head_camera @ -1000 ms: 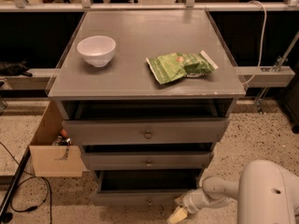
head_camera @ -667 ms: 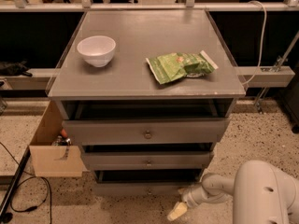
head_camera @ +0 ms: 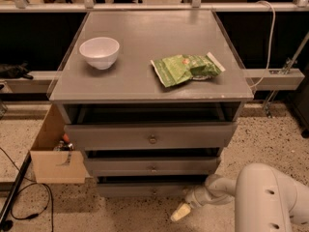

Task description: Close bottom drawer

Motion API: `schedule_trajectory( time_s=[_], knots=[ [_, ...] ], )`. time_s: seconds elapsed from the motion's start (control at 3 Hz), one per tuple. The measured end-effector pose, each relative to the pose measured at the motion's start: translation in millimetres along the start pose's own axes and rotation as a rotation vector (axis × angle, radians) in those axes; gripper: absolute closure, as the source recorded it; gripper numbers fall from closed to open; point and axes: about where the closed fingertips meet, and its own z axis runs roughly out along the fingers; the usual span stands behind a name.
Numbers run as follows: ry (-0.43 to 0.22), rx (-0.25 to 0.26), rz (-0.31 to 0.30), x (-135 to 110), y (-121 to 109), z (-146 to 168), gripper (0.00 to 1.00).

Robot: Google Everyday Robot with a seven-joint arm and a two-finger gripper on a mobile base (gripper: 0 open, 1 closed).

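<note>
The bottom drawer [head_camera: 145, 189] is the lowest of three grey drawers in the cabinet. Its flat front stands out only a little from the cabinet, with a thin dark gap above it. Its small knob [head_camera: 154, 193] shows faintly at the middle. My gripper [head_camera: 179, 211] is low at the front right of the cabinet, just below the drawer front's right part, pointing down-left near the floor. My white arm [head_camera: 270, 197] fills the lower right corner.
The top drawer [head_camera: 150, 136] and middle drawer [head_camera: 152, 165] stand partly out. On the cabinet top [head_camera: 135, 81] are a white bowl [head_camera: 99, 51] and a green snack bag [head_camera: 186, 68]. A cardboard box [head_camera: 54, 151] stands left of the cabinet; a cable [head_camera: 24, 211] lies on the floor.
The bottom drawer has slid inward toward the cabinet; its open dark inside is now a thin gap. My gripper stays low at its right end.
</note>
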Motion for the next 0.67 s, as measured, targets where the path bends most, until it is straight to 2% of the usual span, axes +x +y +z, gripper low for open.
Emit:
schedule_trajectory(
  time_s=[0.33,0.67],
  knots=[
    [0.012,0.012,-0.037,-23.1,-6.8,1.7,0.0],
    [0.012,0.012,-0.037,-23.1,-6.8,1.8,0.0]
  ],
)
